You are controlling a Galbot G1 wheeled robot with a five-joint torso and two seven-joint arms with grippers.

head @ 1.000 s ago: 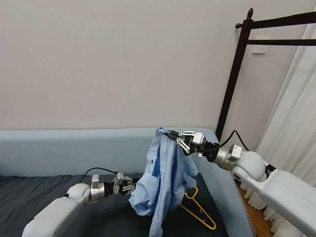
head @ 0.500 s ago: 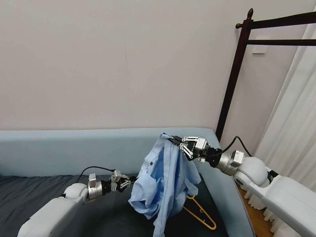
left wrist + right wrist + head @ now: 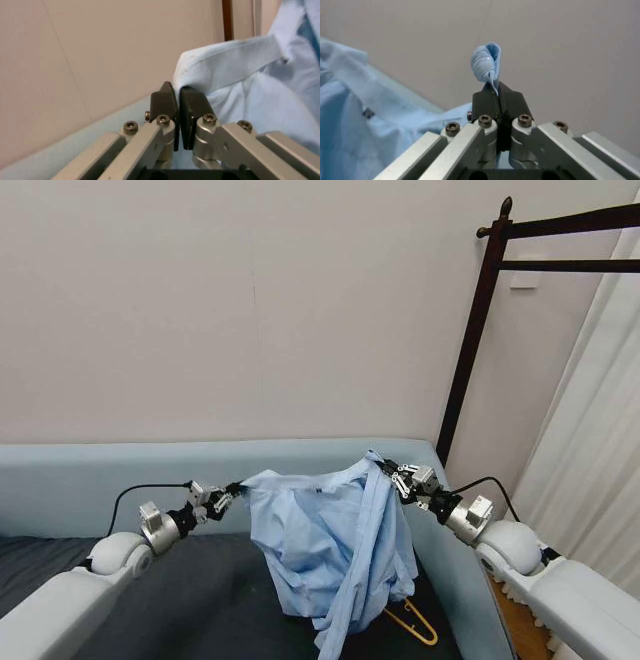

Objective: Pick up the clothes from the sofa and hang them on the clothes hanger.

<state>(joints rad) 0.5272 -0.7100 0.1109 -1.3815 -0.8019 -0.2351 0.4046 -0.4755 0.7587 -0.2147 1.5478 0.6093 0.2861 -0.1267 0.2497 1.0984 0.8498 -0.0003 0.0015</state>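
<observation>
A light blue shirt (image 3: 330, 550) hangs spread between my two grippers above the dark sofa seat (image 3: 120, 600). My left gripper (image 3: 228, 494) is shut on the shirt's left edge; in the left wrist view the cloth (image 3: 235, 71) is pinched between the black pads (image 3: 192, 108). Shut on the shirt's right edge is my right gripper (image 3: 388, 470); a rolled bit of fabric (image 3: 486, 63) sticks out above its pads (image 3: 510, 101). The dark wooden clothes rack (image 3: 478, 330) stands at the right, beyond the sofa's end. A yellow hanger (image 3: 412, 620) lies on the seat under the shirt.
The sofa's pale blue backrest (image 3: 100, 480) runs along the wall. A white curtain (image 3: 600, 430) hangs at the far right beside the rack. The sofa's right arm (image 3: 460, 580) lies below my right arm.
My left gripper rose and moved left, pulling the shirt's edge with it. My right gripper shifted right and slightly down. The shirt, bunched before, is now stretched wide between them.
</observation>
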